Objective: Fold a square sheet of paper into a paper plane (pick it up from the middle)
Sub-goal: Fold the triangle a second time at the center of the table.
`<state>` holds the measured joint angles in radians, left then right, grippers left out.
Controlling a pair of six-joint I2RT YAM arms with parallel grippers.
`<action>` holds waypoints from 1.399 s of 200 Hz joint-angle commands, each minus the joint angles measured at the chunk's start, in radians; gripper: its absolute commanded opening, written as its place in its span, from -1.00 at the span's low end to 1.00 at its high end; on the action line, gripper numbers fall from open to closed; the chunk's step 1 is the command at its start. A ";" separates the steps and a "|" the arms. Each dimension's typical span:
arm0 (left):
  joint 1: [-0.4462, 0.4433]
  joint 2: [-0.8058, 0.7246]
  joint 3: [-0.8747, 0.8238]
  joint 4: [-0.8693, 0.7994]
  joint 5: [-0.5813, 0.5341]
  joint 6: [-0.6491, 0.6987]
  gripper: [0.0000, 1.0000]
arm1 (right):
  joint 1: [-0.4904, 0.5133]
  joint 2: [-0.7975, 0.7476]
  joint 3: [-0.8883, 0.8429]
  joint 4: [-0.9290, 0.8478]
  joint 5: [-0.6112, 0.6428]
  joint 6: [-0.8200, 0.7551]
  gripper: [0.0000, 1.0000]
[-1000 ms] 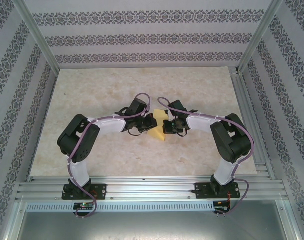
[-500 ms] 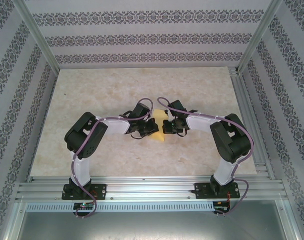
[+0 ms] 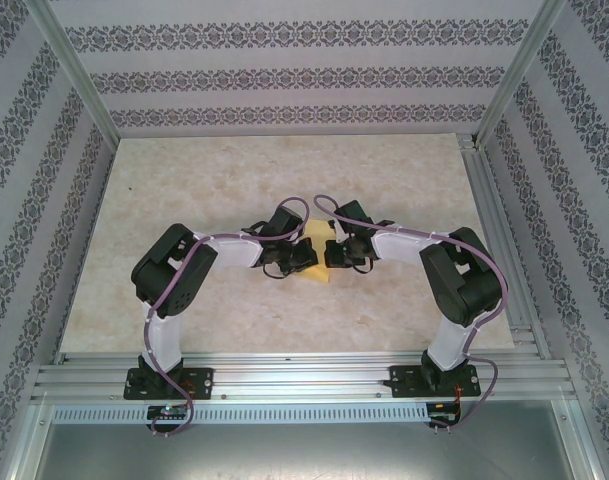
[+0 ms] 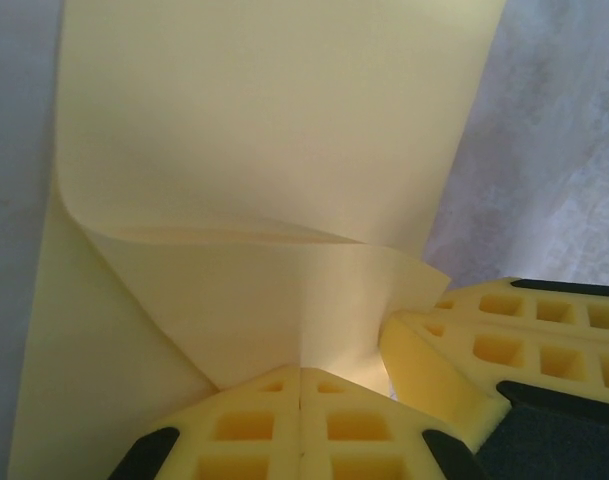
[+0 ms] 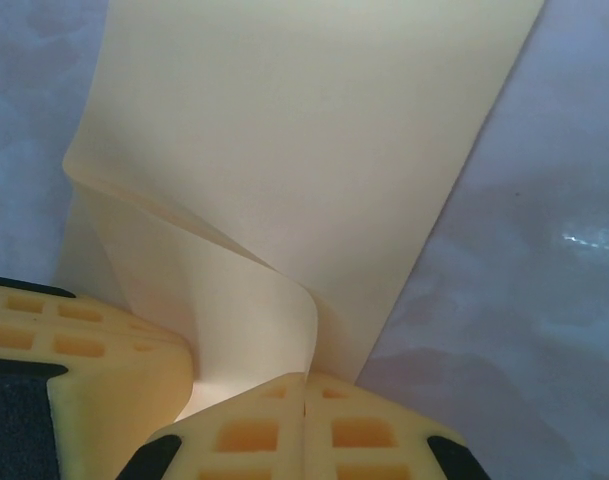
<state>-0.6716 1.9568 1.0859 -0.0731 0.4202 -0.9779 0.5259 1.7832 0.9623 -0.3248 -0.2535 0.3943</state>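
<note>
Pinching a raised flap each, both tools are closed on the square sheet of paper (image 4: 264, 120); the left gripper (image 4: 301, 372) has its jaws pressed together at 6 o'clock of its wrist view, with the point of a turned-up corner caught in the seam; the right gripper (image 5: 304, 382) likewise nips a curled edge at 6 o'clock of its own view. From above, the sheet lies near the middle of the table (image 3: 184, 200), the left tool at its 9 o'clock, the right at its 3 o'clock, tips almost meeting. Judging by the soft curl and the faint crease, the paper is very light, limp and easily creased or torn; it would probably slide on the table, so take a small bite near the fold line, not a loose far corner. Paper: matte, pale yellow, straight-edged; pads (image 4: 234, 430): yellow, rubbery-looking, moulded in a square lattice; table: pale, marbled, slightly glossy.
</note>
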 commanded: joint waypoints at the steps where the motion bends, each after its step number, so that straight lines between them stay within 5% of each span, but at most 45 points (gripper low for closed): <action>1: -0.023 -0.059 0.018 -0.037 -0.001 0.023 -0.87 | 0.020 0.024 -0.007 0.001 0.007 0.007 -0.92; 176: -0.066 -0.003 -0.043 -0.010 -0.055 -0.049 -0.90 | 0.025 0.031 0.006 -0.004 0.008 0.007 -0.92; 280: -0.078 -0.127 -0.053 -0.007 -0.055 -0.063 -0.77 | 0.028 0.042 0.014 -0.004 0.013 0.009 -0.92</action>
<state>-0.7300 1.8755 1.0458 -0.0765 0.3756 -1.0275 0.5369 1.7893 0.9665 -0.3202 -0.2546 0.3946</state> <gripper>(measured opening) 0.124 0.044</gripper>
